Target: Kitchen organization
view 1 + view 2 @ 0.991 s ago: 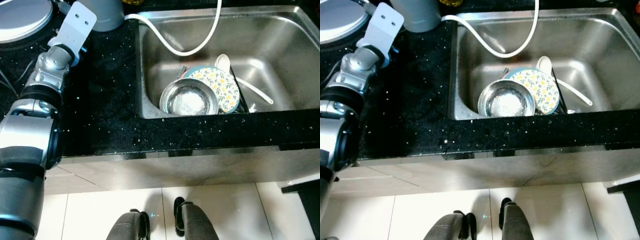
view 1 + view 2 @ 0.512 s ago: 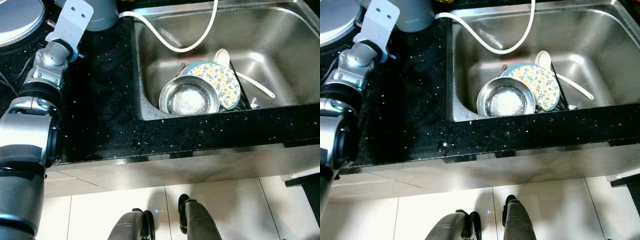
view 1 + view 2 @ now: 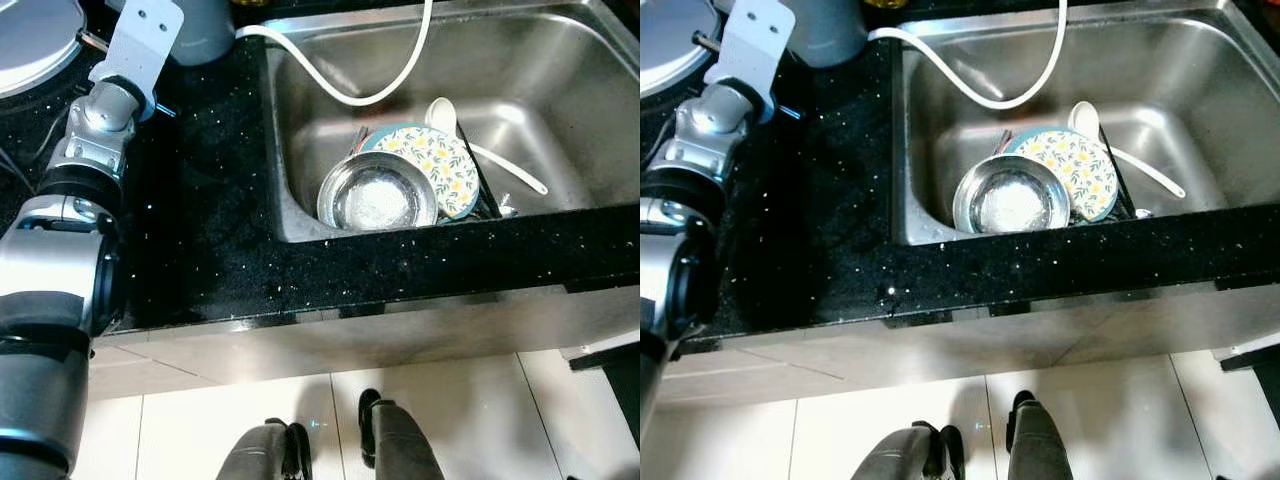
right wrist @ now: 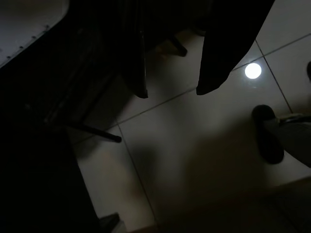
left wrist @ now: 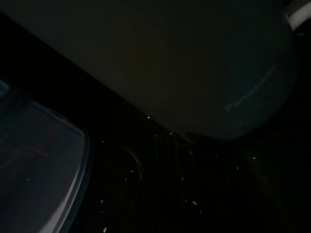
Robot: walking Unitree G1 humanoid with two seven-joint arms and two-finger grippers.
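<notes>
A: Start at the left. What's the arm doing?

B: The left arm [image 3: 95, 150] is stretched out over the black counter [image 3: 210, 230] toward the back corner, where a round lid [image 3: 35, 40] and a grey appliance [image 3: 205, 30] stand. Its wrist view is very dark; I can make out the appliance body [image 5: 194, 63] close ahead and a pale rim beside it, probably that lid. Whether the left gripper is apart or together I cannot tell.

A: And the sink?

B: In the sink [image 3: 560, 70], against the near wall, a steel bowl [image 3: 378, 198] sits with a flowered plate [image 3: 432, 165] touching it and leaning behind; a white spoon [image 3: 470, 140] lies just past the plate, and a white hose [image 3: 350, 95] loops down over the rim.

A: The right gripper?

B: The right gripper [image 4: 172, 87] is moving over the floor tiles, its fingers [image 4: 138, 58] apart and holding nothing.

A: So which step is this?

B: I'd judge a reach toward the items at the back left, with the dishes untouched. The next move calls for closing in carefully, as that corner is crowded
</notes>
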